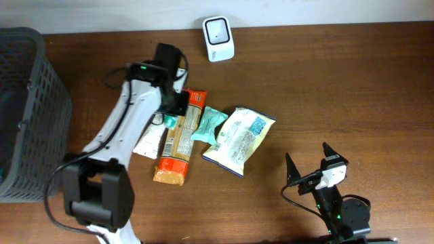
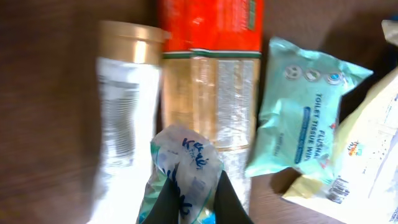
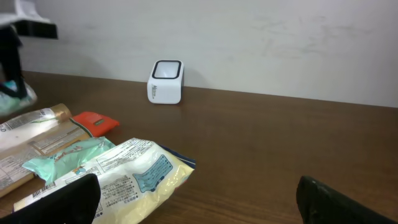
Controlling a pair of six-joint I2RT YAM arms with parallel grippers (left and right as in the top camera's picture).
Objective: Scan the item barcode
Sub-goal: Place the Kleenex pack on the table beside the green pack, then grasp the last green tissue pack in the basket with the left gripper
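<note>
While the left hand is clamped on a small crinkly packet over the long orange-ended pack, the right hand sits with fingers wide apart, well away from the white scanner across the tabletop

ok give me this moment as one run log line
left gripper: shut on small packet | right gripper: open, empty | small packet: over the pile, apart from scanner
</note>
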